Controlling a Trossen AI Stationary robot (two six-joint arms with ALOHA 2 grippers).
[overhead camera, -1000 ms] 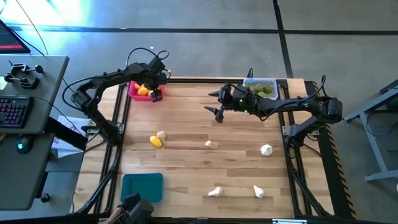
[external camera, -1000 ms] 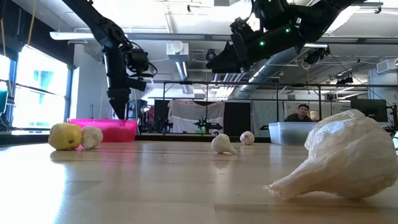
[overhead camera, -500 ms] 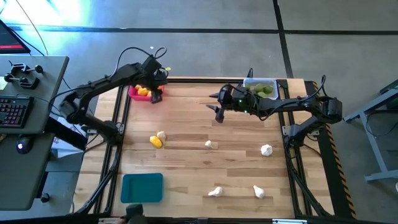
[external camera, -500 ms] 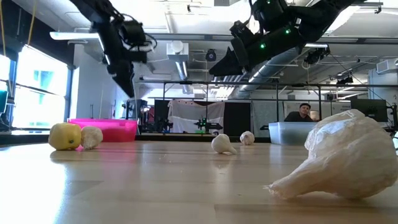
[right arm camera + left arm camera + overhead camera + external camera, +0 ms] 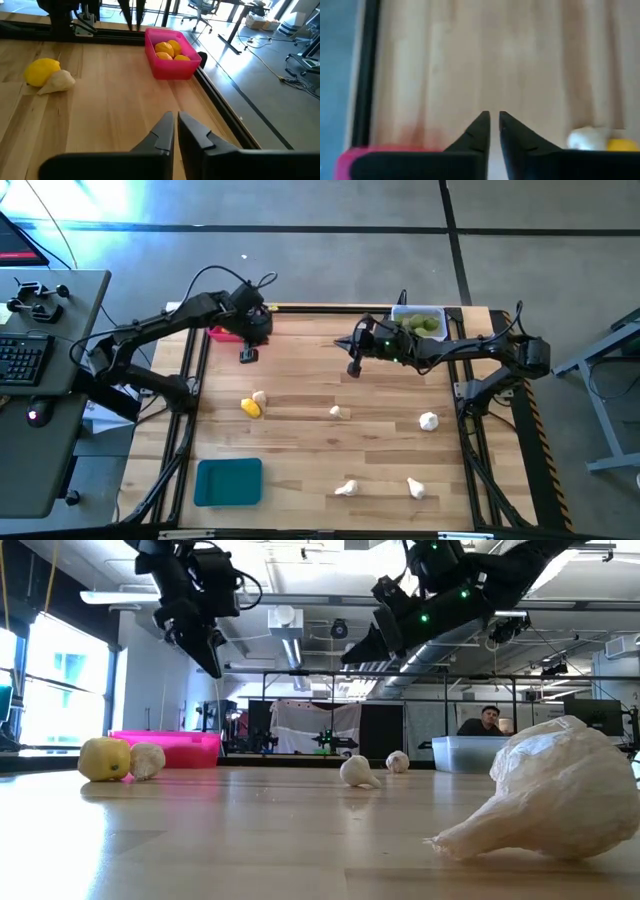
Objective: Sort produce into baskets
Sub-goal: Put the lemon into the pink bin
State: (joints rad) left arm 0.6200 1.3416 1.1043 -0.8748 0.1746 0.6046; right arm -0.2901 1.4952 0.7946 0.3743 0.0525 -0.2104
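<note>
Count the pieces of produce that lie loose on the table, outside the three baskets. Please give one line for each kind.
Garlic bulbs: 5
Lemons: 1
Total: 6

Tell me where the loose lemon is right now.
In the high view the loose lemon lies on the table's left half, touching a garlic bulb, between the pink basket and the teal basket.

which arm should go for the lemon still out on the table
Left, probably. Its claw, shut and empty, hangs nearer the loose lemon and the pink basket; the right claw is farther.
</note>
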